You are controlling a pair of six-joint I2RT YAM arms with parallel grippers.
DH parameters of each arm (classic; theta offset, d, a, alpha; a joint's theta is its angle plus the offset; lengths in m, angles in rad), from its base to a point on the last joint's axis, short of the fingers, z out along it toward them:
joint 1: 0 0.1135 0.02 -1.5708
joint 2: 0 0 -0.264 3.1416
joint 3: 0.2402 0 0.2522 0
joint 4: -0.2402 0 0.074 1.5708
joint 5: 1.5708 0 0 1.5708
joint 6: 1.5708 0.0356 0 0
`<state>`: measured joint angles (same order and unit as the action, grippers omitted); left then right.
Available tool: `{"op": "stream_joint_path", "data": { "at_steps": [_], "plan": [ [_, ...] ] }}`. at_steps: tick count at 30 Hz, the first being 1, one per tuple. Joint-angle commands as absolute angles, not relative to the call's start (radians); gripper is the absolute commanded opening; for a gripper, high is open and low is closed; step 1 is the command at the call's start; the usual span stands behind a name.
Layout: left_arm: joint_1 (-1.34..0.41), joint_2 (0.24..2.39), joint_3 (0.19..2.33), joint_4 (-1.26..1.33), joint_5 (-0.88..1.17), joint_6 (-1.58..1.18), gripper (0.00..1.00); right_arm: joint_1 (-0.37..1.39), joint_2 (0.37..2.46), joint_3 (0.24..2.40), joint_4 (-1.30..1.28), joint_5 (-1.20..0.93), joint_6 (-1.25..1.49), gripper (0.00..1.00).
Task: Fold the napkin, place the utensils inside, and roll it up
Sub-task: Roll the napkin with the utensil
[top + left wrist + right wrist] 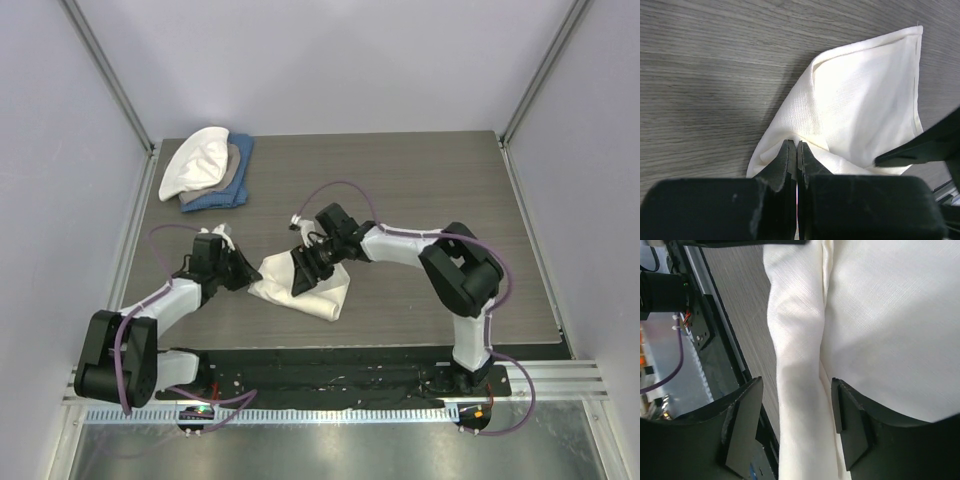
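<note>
The cream napkin (318,290) lies bunched and partly folded near the table's front middle. It also shows in the left wrist view (860,100) and the right wrist view (880,320). My left gripper (244,272) is shut on the napkin's left corner, and the cloth puckers at the tips (793,145). My right gripper (300,272) is open above the napkin, its fingers on either side of a rolled fold (797,390) without pinching it. The fork is not in view.
A stack of white, tan and blue cloths (207,170) sits at the back left of the table. The black base rail (330,380) runs along the near edge, close in front of the napkin.
</note>
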<state>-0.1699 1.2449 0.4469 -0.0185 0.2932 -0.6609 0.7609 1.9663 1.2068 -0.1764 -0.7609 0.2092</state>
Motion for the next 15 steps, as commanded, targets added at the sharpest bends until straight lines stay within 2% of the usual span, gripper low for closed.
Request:
{"op": "stream_joint_path", "data": {
  "at_steps": [1, 7, 8, 15],
  "plan": [
    [-0.172, 1.266, 0.482, -0.045, 0.305, -0.650, 0.00, 0.799, 1.778, 1.189, -0.241, -0.480, 0.071, 0.67],
    [-0.173, 1.270, 0.499, -0.069, 0.291, -0.655, 0.00, 1.029, 1.634, 1.082, -0.094, -0.013, -0.087, 0.76],
    [-0.172, 1.272, 0.506, -0.072, 0.287, -0.657, 0.00, 1.082, 1.632, 1.056, -0.045, 0.115, -0.133, 0.77],
    [-0.172, 1.295, 0.531, -0.094, 0.278, -0.657, 0.00, 1.222, 1.718, 1.043, 0.043, 0.328, -0.279, 0.77]
  ]
}}
